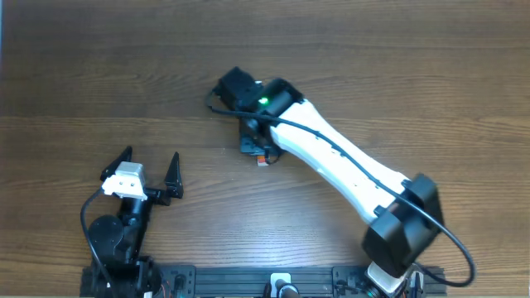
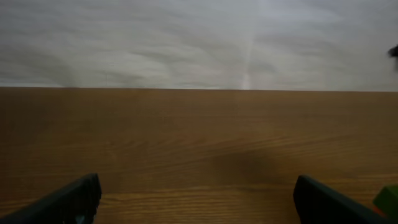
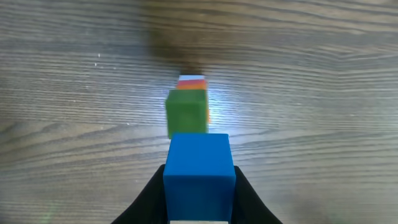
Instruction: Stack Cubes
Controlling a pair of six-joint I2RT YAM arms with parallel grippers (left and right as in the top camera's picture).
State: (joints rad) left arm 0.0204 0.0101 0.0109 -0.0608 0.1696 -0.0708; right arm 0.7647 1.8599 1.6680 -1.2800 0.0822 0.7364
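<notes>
My right gripper [image 3: 199, 190] is shut on a blue cube [image 3: 199, 163], held above the table. Just past it stands a small stack: a green cube [image 3: 186, 112] on top, with an orange cube [image 3: 196, 86] and a red one [image 3: 191, 79] showing beneath. The blue cube looks lifted and a little to one side of the stack rather than resting on it. From above, the right gripper [image 1: 252, 139] hides most of the stack, and a red-orange corner [image 1: 262, 160] peeks out. My left gripper [image 1: 151, 157] is open and empty near its base, far from the cubes.
The wooden table [image 1: 397, 74] stretches bare around the stack. The right arm's white link [image 1: 339, 161] crosses the table's middle diagonally. A green patch [image 2: 388, 199] shows at the edge of the left wrist view, beside the left gripper [image 2: 196, 190].
</notes>
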